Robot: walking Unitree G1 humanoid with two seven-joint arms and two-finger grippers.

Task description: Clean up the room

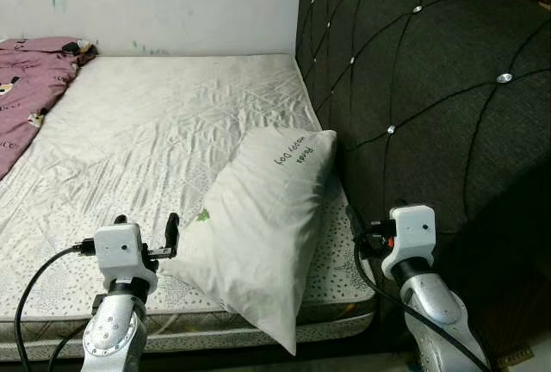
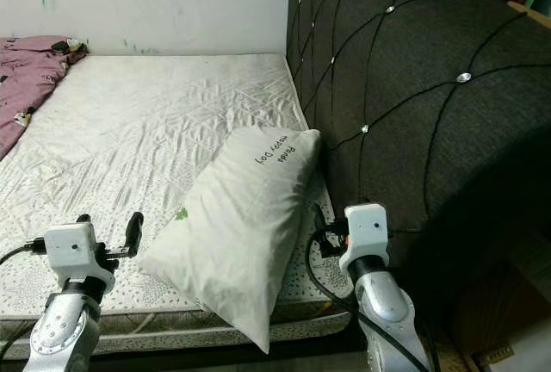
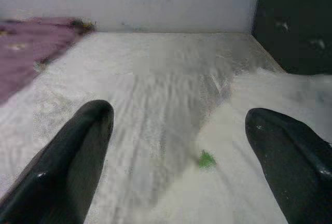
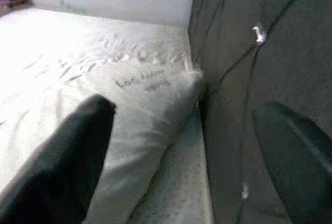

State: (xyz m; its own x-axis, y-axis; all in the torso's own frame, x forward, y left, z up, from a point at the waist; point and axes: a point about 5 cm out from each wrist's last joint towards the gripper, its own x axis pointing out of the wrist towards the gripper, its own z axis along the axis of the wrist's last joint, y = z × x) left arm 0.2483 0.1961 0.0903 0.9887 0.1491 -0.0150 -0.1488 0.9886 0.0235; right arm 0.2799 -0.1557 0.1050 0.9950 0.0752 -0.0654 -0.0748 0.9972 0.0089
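a: what's the step?

b: looks like grabbing the pillow [image 1: 258,221]. it lies slanted on the bed [image 1: 155,131], its far end close to the headboard [image 1: 430,88], its near corner hanging over the mattress edge.

a: hands, left to right?

b: left hand [image 1: 146,232] is released, fingers spread, just beside the pillow's left edge by the small green mark [image 3: 206,159]. right hand [image 4: 187,156] is released too, w/ 1 finger [image 4: 67,156] just off the pillow's right side and the other by the headboard.

a: how to do it well?

b: imo pinch from both sides at once. it's soft, so 1 hand alone would let it sag and fold. bite deep into the fabric, not just the cover. watch the right hand: little room btw pillow and headboard, it could snag the tufting. lift before pulling so the sheet doesn't drag along.

a: surface, room?

b: crumpled white quilted sheet, dotted mattress edge in front. purple blanket [image 1: 26,88] bunched at far left. white wall [image 1: 172,2] behind w/ a few paint marks. dark padded headboard w/ shiny studs at right.
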